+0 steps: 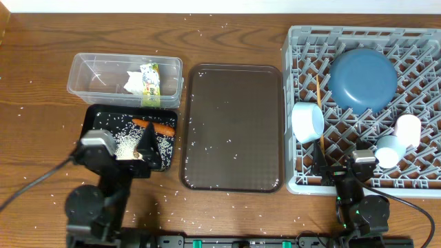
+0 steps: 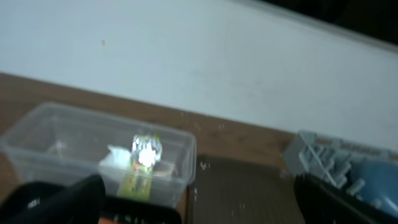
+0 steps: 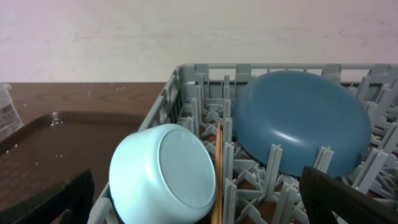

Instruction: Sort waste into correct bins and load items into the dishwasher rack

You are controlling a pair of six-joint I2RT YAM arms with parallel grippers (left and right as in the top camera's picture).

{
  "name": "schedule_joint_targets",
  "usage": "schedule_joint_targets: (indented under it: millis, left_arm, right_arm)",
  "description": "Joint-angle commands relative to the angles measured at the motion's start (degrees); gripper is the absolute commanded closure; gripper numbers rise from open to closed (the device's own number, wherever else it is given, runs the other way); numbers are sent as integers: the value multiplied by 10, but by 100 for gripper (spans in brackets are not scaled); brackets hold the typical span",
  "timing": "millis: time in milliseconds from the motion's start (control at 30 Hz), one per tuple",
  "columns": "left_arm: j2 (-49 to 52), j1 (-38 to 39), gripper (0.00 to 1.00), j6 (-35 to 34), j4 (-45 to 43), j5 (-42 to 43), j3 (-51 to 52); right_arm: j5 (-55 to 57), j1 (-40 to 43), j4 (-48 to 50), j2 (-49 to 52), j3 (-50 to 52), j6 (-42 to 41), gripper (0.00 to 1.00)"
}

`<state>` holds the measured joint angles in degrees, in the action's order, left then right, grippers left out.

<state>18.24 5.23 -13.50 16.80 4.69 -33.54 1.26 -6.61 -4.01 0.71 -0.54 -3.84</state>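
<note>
Where the two bins sit at the table's left, the clear tub (image 1: pixel 93 69) at the far side holds the crumpled napkin (image 1: pixel 131 83) and the green-yellow wrapper (image 1: pixel 150 81). The black tray (image 1: pixel 93 118) in front of it carries the carrot (image 1: pixel 156 127) and a patch of rice (image 1: pixel 125 143). The left gripper (image 2: pixel 202 204) hovers over that tray's near side, jaws spread wide and empty, with the carrot just beyond its tips. The brown serving tray (image 1: pixel 234 131) lies mid-table. In the rack (image 1: pixel 303 180) stand the bowl (image 1: pixel 306 121), the chopsticks (image 1: pixel 319 103), the blue plate (image 1: pixel 362 78), the small pink cup (image 1: pixel 408 129) and the small light-blue cup (image 1: pixel 387 150). The right gripper (image 3: pixel 199 208) hangs at the rack's near edge, fully spread and holding nothing, with the bowl just ahead on its left.
</note>
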Motion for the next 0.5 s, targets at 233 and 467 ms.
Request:
schedule_joint_targets:
  millis: [233,467]
  left_arm:
    - [-143,-3,2,3,-101,24,199]
    - [-181,-3,2,3,-148,24,280]
  right_arm:
    - [-2,9,-1,-4,2,5,1]
    - [-2,9,-1,-4,2,5,1]
